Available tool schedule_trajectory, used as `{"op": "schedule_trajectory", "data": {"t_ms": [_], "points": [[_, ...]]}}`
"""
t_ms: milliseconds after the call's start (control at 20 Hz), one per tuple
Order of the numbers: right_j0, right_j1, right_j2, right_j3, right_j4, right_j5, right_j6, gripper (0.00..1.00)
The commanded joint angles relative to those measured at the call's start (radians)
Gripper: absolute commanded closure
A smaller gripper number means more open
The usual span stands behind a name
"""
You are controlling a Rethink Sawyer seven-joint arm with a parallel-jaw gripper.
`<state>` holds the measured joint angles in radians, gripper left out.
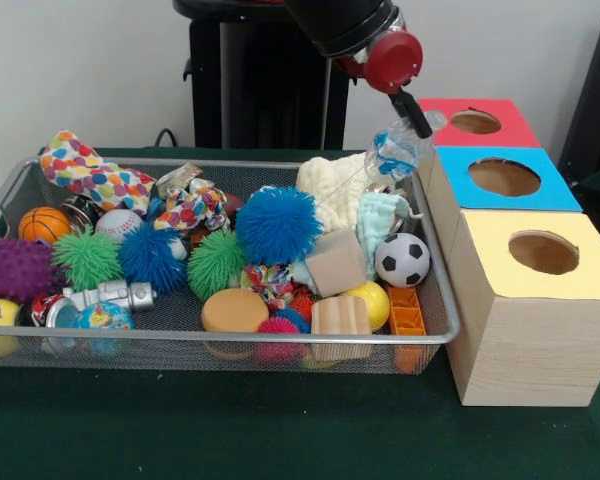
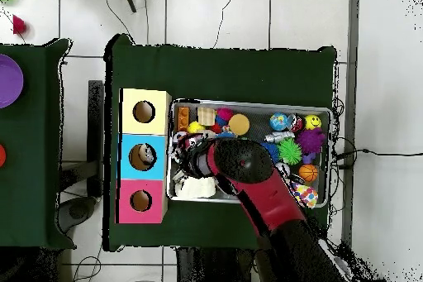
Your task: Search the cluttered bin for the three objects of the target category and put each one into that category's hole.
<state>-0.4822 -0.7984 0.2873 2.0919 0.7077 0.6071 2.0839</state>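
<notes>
A red and black robot arm (image 1: 365,35) reached down over the right end of a wire mesh bin (image 1: 435,335) crowded with toys. Its gripper (image 1: 412,118) pinched a clear plastic bottle (image 1: 396,152) with a blue label, holding it tilted above the bin's right rim, just beside the blue-topped box (image 1: 503,178). Three wooden boxes stood in a row against the bin (each with a round hole on top): a red-topped box (image 1: 477,122), the blue one, and a yellow-topped box (image 1: 540,252). Inside the bin lay a shaggy blue ball (image 1: 278,224), a soccer ball (image 1: 402,259), a cream cloth (image 1: 332,185) and a wooden block (image 1: 336,262). In the overhead view the arm hid the gripper.
</notes>
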Motion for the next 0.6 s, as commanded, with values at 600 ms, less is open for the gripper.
{"op": "schedule_trajectory", "data": {"t_ms": [600], "points": [[-0.068, 0.024, 0.286, 0.223, 0.253, -0.023, -0.095, 1.00]]}}
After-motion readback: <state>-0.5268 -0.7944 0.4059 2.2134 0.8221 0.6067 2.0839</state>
